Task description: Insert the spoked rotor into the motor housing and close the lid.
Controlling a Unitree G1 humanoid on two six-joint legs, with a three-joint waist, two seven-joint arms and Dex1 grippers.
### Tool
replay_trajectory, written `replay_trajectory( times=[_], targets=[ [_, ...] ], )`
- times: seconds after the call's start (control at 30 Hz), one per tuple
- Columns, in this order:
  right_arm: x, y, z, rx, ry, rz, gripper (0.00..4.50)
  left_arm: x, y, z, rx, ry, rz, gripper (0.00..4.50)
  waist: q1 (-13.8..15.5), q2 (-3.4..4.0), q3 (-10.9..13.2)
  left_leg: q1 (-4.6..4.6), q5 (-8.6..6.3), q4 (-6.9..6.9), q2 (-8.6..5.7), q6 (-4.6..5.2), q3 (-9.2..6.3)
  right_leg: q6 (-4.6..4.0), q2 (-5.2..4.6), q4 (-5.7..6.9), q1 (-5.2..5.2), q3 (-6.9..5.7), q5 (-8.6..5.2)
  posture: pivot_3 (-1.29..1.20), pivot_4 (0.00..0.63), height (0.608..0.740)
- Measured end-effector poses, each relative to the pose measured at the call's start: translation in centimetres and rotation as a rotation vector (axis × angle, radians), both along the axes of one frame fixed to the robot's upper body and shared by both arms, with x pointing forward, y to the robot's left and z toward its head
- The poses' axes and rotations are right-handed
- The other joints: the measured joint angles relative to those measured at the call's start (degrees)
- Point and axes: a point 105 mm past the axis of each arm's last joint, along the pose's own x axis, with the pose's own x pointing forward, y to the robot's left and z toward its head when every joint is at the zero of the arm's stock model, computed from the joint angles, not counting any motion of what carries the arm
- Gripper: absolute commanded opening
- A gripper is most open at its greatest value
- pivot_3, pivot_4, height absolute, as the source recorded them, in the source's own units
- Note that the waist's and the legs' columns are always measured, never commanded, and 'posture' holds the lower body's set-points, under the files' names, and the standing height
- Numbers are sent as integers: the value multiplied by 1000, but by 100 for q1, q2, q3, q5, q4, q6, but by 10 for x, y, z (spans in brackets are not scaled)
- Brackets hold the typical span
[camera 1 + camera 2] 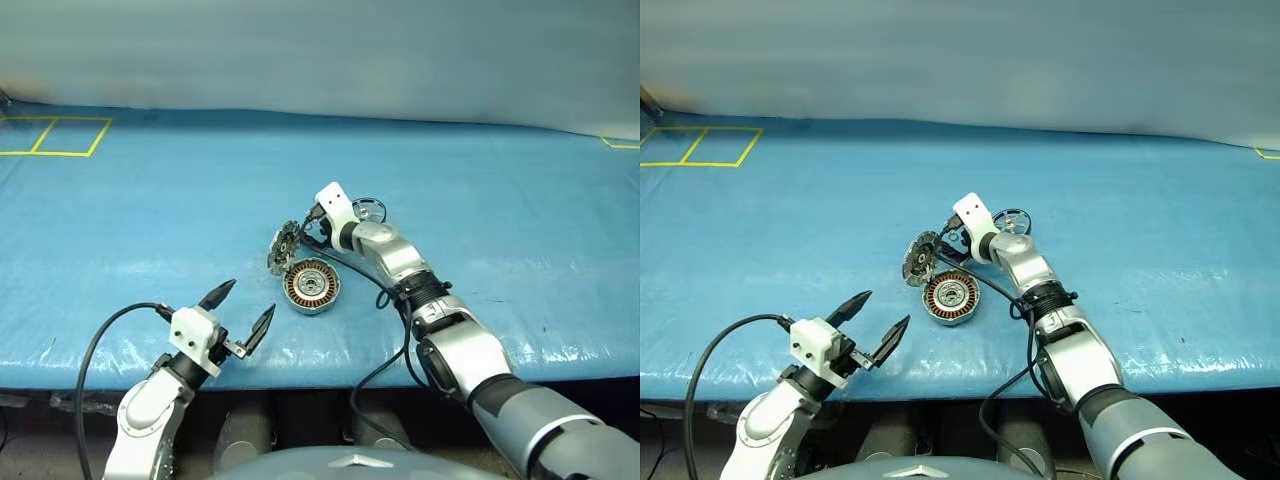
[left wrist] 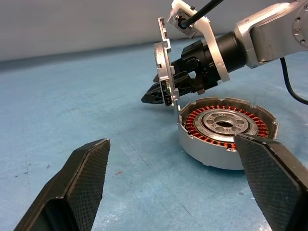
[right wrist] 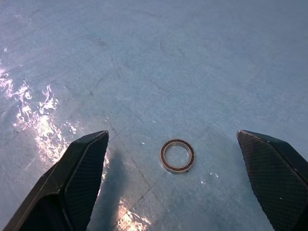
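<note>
Right hand point(image 1: 305, 228) beside round metal lid point(image 1: 283, 247)

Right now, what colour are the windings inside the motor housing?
Copper-orange, ringing the silver centre of the motor housing; clearest in the left wrist view.

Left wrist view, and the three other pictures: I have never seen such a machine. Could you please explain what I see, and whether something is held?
This is a humanoid robot with two arms, each ending in a gripper of two black fingers. The two wide pictures come from cameras in its head, looking down over a blue table. The two close pictures come from cameras on the wrists, looking along the fingers. On the table stands the motor housing, a round grey case with copper windings, its lid up on edge beside it. The spoked rotor lies just beyond the right wrist. A small thin ring lies ahead of the right gripper, which reaches beside the lid. The left gripper hangs near the table's front edge. Both are open and hold nothing.
</note>
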Motion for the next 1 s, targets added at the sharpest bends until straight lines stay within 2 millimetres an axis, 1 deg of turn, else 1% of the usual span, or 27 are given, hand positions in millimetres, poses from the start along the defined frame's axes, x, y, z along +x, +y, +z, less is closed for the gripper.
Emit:
replay_trajectory(
  times=[0.13,0.23,0.3,0.4,0.57,0.63,0.7,0.73,0.83,0.9,0.93,1.0],
  targets=[
    [2,0,-4,-5,8,-21,4500,0,-1,-5,-1,14,-12,4471,-2,0,0,0,1,-5,0,-1,0,-1,-2,-1,-1,-1,-1,0,150,740],
    [1,-1,-10,-10,28,-28,4500,-1,-7,-8,17,24,-64,4471,-13,1,1,0,2,-9,0,-3,2,-2,-2,-1,-3,-1,-1,0,150,740],
    [1,1,-10,-8,27,-26,4500,-1,-7,-11,32,36,-81,4471,-27,1,1,2,3,-11,1,-5,2,-3,-1,0,-4,-1,-2,0,150,740],
    [1,0,-10,-8,28,-28,3867,-2,-9,-13,44,39,-100,4500,-31,3,1,2,3,-15,1,-6,3,-4,-2,-1,-4,-1,-2,0,150,740],
    [2,-1,-10,-10,24,-31,2231,-3,-11,-20,44,50,-110,4500,-31,3,2,3,4,-18,2,-7,3,-6,-2,-1,-5,-2,-3,0,150,740],
    [2,-1,-10,-11,22,-31,1588,-3,-11,-19,44,41,-109,4500,-32,4,2,3,4,-18,2,-8,3,-7,-3,-1,-6,-2,-4,0,150,740],
    [1,-1,-11,-8,23,-32,839,-3,-11,-20,44,37,-107,4500,-32,4,2,3,5,-19,2,-8,3,-7,-3,-1,-6,-2,-4,0,150,740],
    [1,-1,-11,-6,20,-33,654,-3,-11,-21,47,37,-107,4500,-31,4,2,3,4,-19,2,-8,3,-7,-4,-1,-5,-2,-4,0,150,740],
    [0,-3,-11,0,11,-38,656,-4,-12,-26,46,52,-111,4500,-26,4,2,2,4,-20,1,-8,3,-6,-6,-3,-6,-4,-4,0,150,740],
    [-1,-6,-10,9,0,-50,656,-3,-14,-26,44,48,-117,4500,-26,6,4,2,4,-20,1,-8,3,-6,-7,-2,-7,-4,-4,0,150,740],
    [0,-8,-6,23,-15,-62,656,-2,-14,-25,44,41,-120,4500,-25,10,6,-1,5,-19,1,-8,3,-6,-8,-1,-9,-4,-4,0,150,740],
    [4,-14,12,59,-73,-92,656,-1,-16,-26,43,40,-128,4500,-26,16,10,-1,5,-19,1,-8,4,-6,-8,-1,-10,-4,-3,0,150,740]
  ],
)
